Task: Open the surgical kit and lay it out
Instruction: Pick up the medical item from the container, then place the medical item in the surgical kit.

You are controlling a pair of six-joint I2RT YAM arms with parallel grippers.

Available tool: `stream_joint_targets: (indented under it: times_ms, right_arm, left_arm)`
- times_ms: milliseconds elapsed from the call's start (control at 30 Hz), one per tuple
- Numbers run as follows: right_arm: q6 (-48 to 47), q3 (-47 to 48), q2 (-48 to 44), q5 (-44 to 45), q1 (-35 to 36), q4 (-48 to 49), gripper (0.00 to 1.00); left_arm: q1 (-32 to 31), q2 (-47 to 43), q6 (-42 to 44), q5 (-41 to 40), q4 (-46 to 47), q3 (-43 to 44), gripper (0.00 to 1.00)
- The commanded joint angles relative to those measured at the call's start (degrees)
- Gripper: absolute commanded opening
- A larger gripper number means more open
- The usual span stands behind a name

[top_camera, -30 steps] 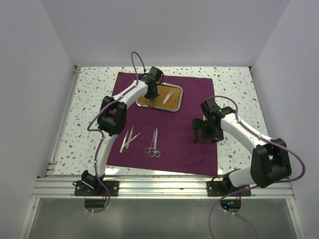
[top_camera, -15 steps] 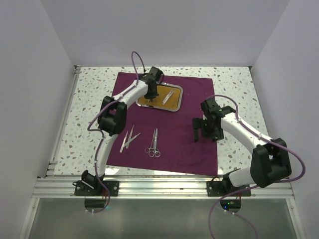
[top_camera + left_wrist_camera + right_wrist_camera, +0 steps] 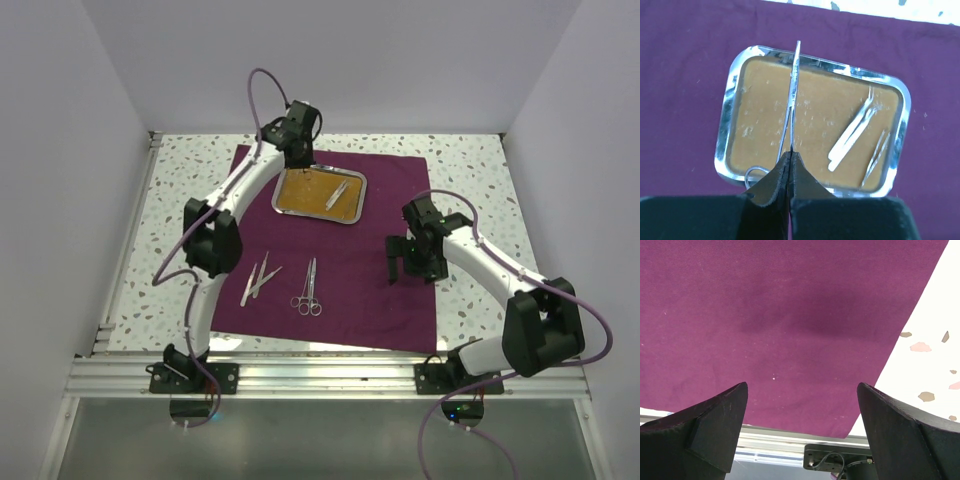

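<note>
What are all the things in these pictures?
cloth: 1, dark purple, spread on the table
table: 1, white with speckles, under the cloth
tray: 1, steel, amber inside, on the cloth's far part
tweezers in tray: 3, silver, tray's right side
ring-handled tool: 1, silver, held over the tray
scissors: 2, silver, on the cloth's near part
tweezers on cloth: 3, silver, left of the scissors
left gripper: 1, black, shut on the ring-handled tool
right gripper: 1, black, open over the cloth's right side

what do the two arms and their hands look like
The left arm and right arm each have white links, black joint housings and a looping purple cable. The left hand and right hand have matte black, wedge-shaped fingers.
</note>
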Motion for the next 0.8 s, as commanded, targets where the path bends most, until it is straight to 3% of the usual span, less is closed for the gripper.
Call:
stream_joint_targets:
  times_ms: [0, 200, 400, 767]
  right_arm:
    - [-0.65, 1.29, -1.69, -0.36, -0.29, 1.29, 0.95]
    - [-1.18, 1.03, -0.82, -0.36, -0.21, 2.25, 0.95]
    - [-1.62, 1.2, 0.24, -1.33, -0.29, 2.6, 0.95]
    - [-1.71, 3.31, 3.58, -3.09, -0.21, 2.69, 0.94]
  left_arm:
    - [-0.17, -10.18, 0.0, 0.86, -0.66, -7.78, 0.0]
    - [-6.32, -26.62, -5.71, 0.25, 2.94, -34.94, 0.0]
    - [-13.7, -38.75, -14.94, 3.85, 8.29, -55.26, 0.0]
    - [-20.04, -43.95, -22.41, 3.85, 11.65, -67.34, 0.0]
